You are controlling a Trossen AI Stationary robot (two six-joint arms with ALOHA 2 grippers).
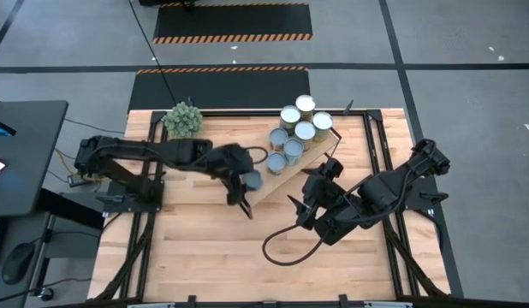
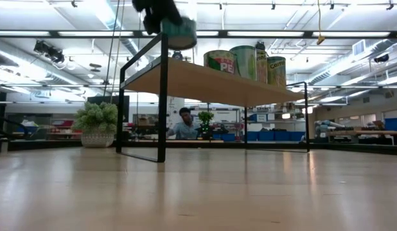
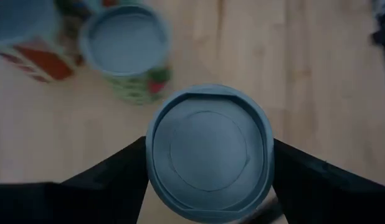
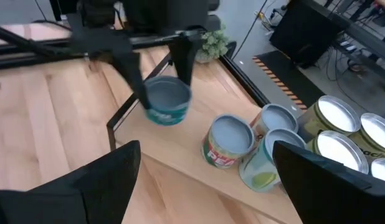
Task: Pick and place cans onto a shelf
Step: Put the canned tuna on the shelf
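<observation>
My left gripper (image 1: 247,183) is shut on a teal can with a blue-grey top (image 3: 208,149) over the near left end of the shelf (image 1: 312,154), a light-wood plank on black end frames that lies slantwise across the table. Several cans (image 1: 297,133) stand on the plank toward its far right end; the nearest two (image 4: 230,142) are close to the held can. In the low view the held can (image 2: 179,31) shows above the plank (image 2: 205,80). My right gripper (image 1: 309,195) is open and empty, in front of the shelf. My left gripper pinches the can's round side wall (image 4: 156,107) between its two fingers (image 3: 111,177), one on each side, just below the top rim. The fingers come from above, pointing down. The can is upright and seems a little above the plank's end; whether its base touches, I cannot tell.
A green bushy plant ball (image 1: 182,118) stands at the table's far left, behind the shelf. Bare tabletop (image 1: 205,248) lies toward the near edge. A black cable loops by the right arm (image 1: 282,244). A person (image 2: 184,123) sits in the room beyond the table.
</observation>
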